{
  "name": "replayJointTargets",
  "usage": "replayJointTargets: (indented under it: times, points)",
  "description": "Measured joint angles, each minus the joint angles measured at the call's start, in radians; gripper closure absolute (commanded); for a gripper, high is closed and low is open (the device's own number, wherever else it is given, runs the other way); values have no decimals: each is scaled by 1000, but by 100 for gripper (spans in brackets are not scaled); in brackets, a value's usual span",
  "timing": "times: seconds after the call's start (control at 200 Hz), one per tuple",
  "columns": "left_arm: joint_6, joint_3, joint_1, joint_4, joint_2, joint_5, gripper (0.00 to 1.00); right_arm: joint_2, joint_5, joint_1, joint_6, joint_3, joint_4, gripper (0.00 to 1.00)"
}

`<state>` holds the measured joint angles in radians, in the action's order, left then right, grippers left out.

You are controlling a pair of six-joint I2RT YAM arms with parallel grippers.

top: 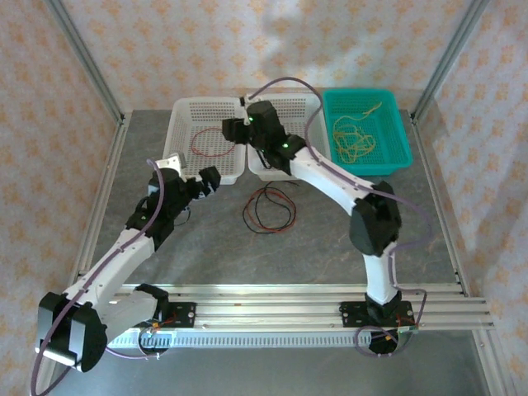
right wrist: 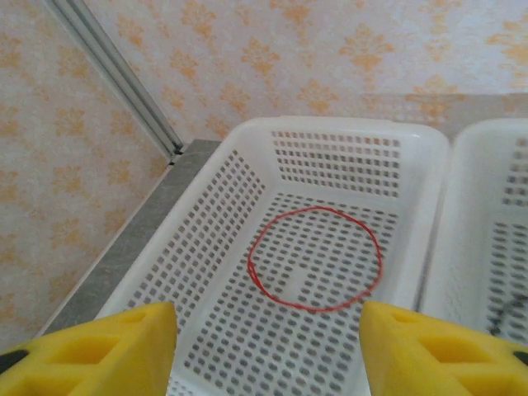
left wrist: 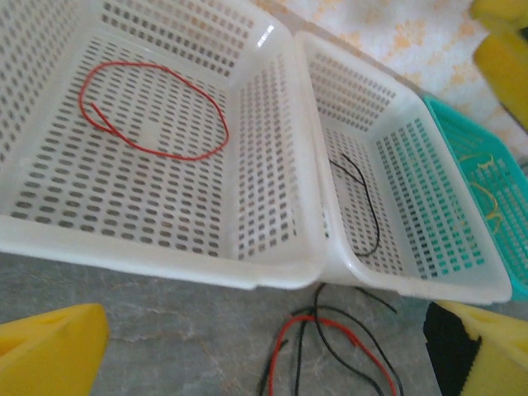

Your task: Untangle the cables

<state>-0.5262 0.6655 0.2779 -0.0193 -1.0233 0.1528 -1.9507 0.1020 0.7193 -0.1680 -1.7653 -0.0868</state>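
A red cable (top: 206,145) lies as a single loop in the left white basket (top: 186,107); the same loop (right wrist: 315,258) sits below my right gripper (right wrist: 268,355). That gripper (top: 236,132) hangs over the basket's right side, open with nothing between its yellow fingers (right wrist: 99,351). A black cable (left wrist: 363,202) lies in the middle white basket (left wrist: 412,285). Red and black cables (top: 268,210) lie tangled on the table in front of the baskets. My left gripper (top: 206,183) is open just left of the tangle (left wrist: 338,346), holding nothing. Yellow cables (top: 355,136) lie in the teal basket (top: 363,92).
Three baskets stand side by side at the back of the grey table (top: 330,247). My right arm (top: 330,177) crosses over the middle basket. Metal frame posts (top: 82,58) and patterned walls enclose the table. A rail (top: 289,309) runs along the near edge.
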Motion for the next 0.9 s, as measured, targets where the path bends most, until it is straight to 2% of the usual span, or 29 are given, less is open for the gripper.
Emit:
replayJointTargets:
  times: [0.32, 0.446, 0.671, 0.901]
  points:
    - [-9, -5, 229, -7, -75, -127, 1, 370, -84, 0, -56, 560, 116, 37]
    - [-27, -6, 307, -18, -147, -159, 1, 501, -130, 0, -93, 727, 119, 43]
    - [-61, -13, 411, -54, -270, -186, 10, 647, -200, 0, -185, 941, 84, 47]
    - [-101, -13, 476, -81, -386, -200, 26, 652, -189, -31, -256, 1004, -34, 60]
